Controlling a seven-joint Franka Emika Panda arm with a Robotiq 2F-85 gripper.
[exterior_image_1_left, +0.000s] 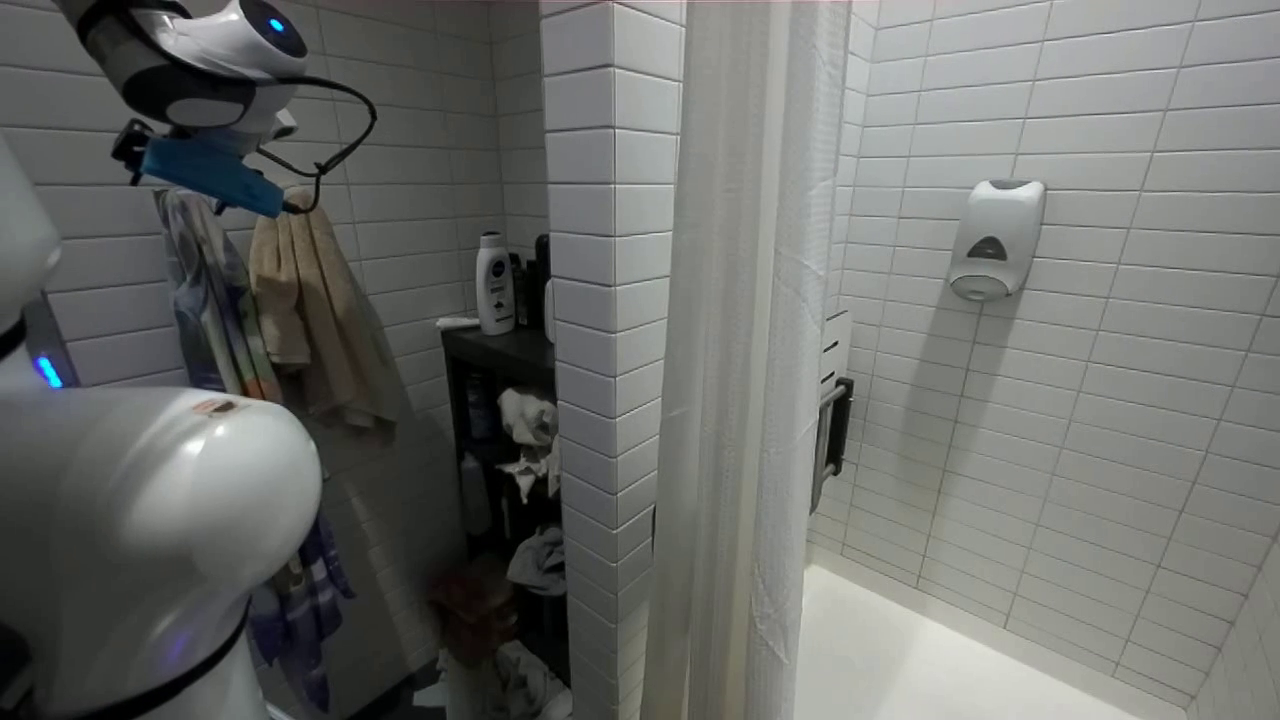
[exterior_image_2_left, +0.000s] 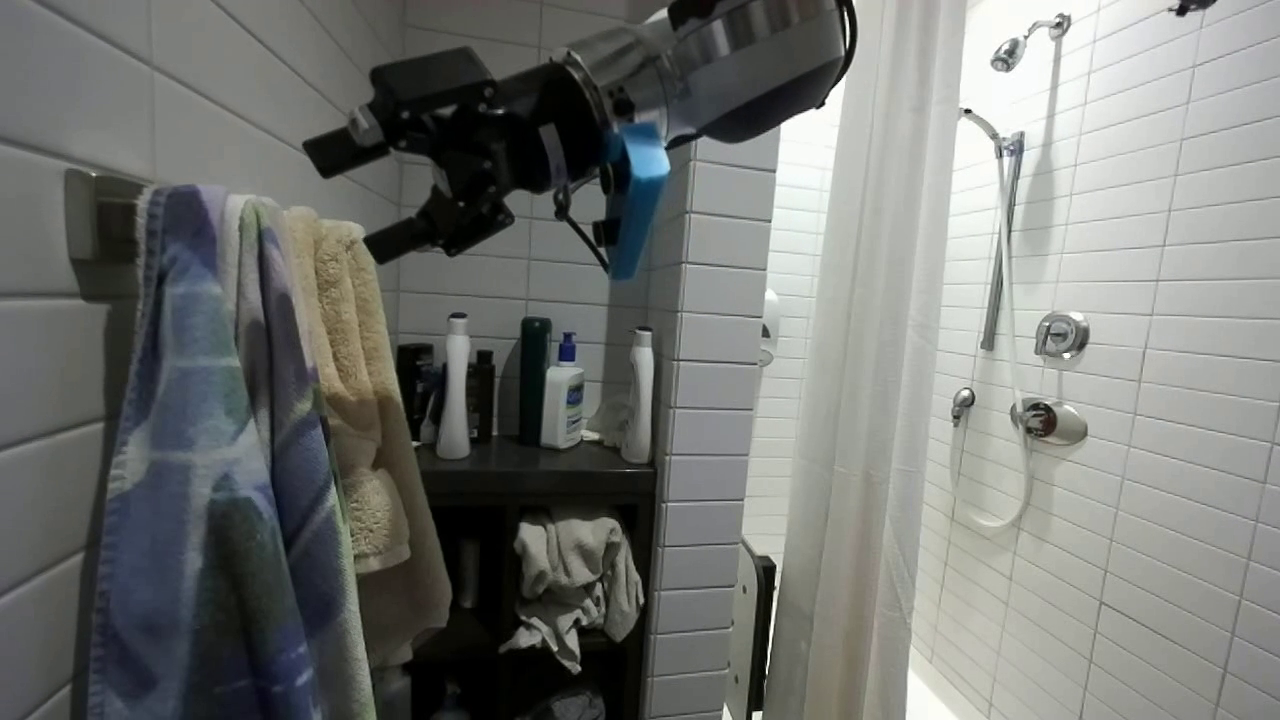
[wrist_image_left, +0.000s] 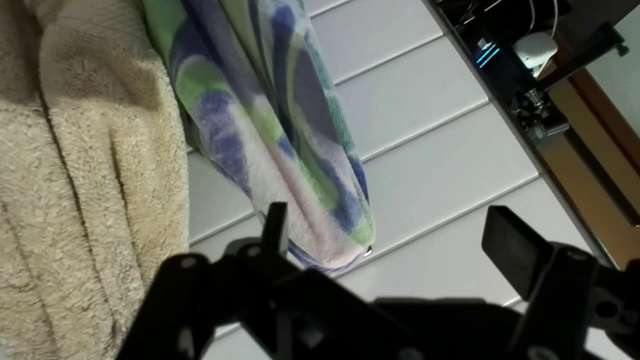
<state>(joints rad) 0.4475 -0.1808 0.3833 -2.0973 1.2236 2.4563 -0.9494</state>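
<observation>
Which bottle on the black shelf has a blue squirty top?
It's the white pump bottle, standing next to the tall dark green bottle in an exterior view. Its bright blue pump sets it apart; no other bottle there shows one.

One end effector (exterior_image_2_left: 350, 202) — at least two towels (exterior_image_2_left: 210, 450) — one dispenser (exterior_image_1_left: 998, 240), one pump bottle (exterior_image_2_left: 563, 402).

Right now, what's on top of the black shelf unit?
Among other things: dark green bottle, blue-topped pump bottle, two more white bottles, black bottles. Anything directly behind them is covered.
</observation>
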